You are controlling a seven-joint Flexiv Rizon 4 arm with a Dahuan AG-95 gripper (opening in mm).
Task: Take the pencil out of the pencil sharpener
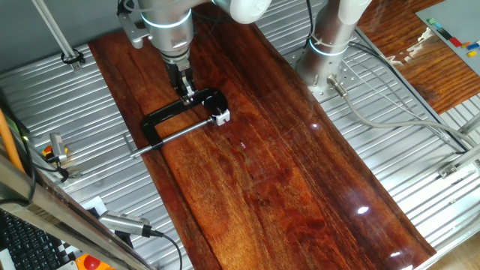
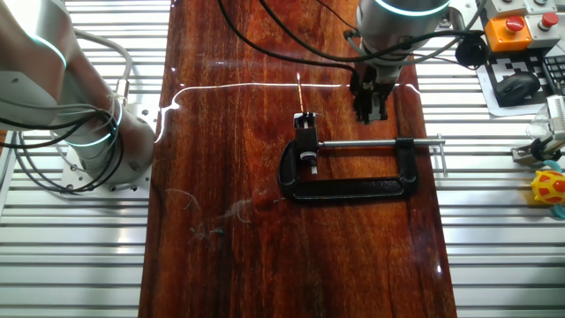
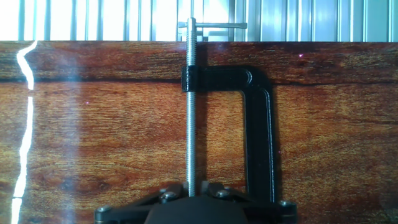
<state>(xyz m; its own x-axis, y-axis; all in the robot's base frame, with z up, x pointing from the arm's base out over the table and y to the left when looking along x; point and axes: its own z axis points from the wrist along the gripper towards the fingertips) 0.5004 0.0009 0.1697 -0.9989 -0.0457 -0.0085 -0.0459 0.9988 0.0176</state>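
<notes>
A small black and white pencil sharpener [image 2: 306, 132] is held in a black C-clamp [image 2: 353, 188] on the dark wooden board [image 2: 265, 256]. The thin pencil [image 2: 300, 93] sticks out of the sharpener toward the far edge of the board. My gripper [image 2: 371, 108] hangs above the board to the right of the pencil, over the clamp's screw [image 2: 371, 143], apart from both. Its jaws stand a little apart and hold nothing. In one fixed view the gripper [image 1: 184, 84] is just behind the clamp [image 1: 169, 116] and the sharpener [image 1: 219, 116]. The hand view shows the gripper [image 3: 191, 190], the screw [image 3: 192, 112] and the clamp [image 3: 258, 137]; pencil and sharpener are out of view there.
The board lies on a ribbed metal table [image 2: 503, 247]. The clamp's sliding handle [image 2: 440, 152] sticks out at the board's right edge. The robot base [image 2: 88, 150] stands left of the board. An emergency button [image 2: 508, 26], a mouse [image 2: 519, 87] and a yellow toy [image 2: 549, 187] sit at the right.
</notes>
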